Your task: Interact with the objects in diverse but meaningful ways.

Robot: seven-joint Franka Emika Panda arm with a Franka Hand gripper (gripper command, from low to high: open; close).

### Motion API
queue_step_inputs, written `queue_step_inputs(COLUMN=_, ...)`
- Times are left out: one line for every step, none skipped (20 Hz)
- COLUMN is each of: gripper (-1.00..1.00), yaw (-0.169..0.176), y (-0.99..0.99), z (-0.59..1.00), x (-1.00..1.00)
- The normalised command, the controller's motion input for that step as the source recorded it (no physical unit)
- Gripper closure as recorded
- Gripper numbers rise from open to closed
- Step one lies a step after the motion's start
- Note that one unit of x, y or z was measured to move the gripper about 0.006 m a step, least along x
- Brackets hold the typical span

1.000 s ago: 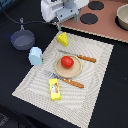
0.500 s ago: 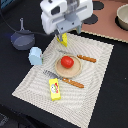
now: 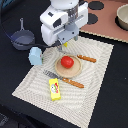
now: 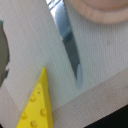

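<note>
Arm low over the mat's far edge, above the cheese.

Nearest lies the packet point(image 3: 55, 89) on the mat point(image 3: 95, 85), then the fork point(image 3: 64, 80) beside the plate point(image 3: 70, 71) holding the tomato point(image 3: 67, 62). The knife point(image 3: 86, 58) lies past the plate. The cup point(image 3: 35, 55) stands at the mat's edge on the exterior view's left, the saucepan point(image 3: 22, 38) beyond it on the dark worktop point(image 3: 12, 75). The wrist view shows the cheese point(image 4: 36, 106) on the mat beside the knife blade; the fingers are spread.
</note>
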Motion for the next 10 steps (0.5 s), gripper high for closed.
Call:
queue_step_inputs(gripper=-1.00, yaw=0.000, y=-0.74, z=0.68, x=0.55)
queue_step_inputs(gripper=-1.00, yaw=0.000, y=-0.74, z=0.62, x=0.56)
queue_step_inputs(gripper=-1.00, yaw=0.000, y=-0.72, z=0.53, x=0.57)
queue_step_inputs(gripper=-1.00, yaw=0.000, y=-0.60, z=0.48, x=0.65)
queue_step_inputs(gripper=-1.00, yaw=0.000, y=-0.51, z=0.38, x=0.65)
queue_step_inputs(gripper=-1.00, yaw=0.018, y=-0.48, z=0.31, x=0.57)
queue_step_inputs(gripper=-1.00, yaw=0.071, y=-0.49, z=0.15, x=0.35)
queue_step_inputs(gripper=-1.00, yaw=0.097, y=-0.45, z=0.09, x=0.29)
queue_step_inputs(gripper=-1.00, yaw=0.117, y=-0.35, z=0.00, x=0.29)
queue_step_inputs(gripper=-1.00, yaw=0.117, y=-0.36, z=0.00, x=0.32)
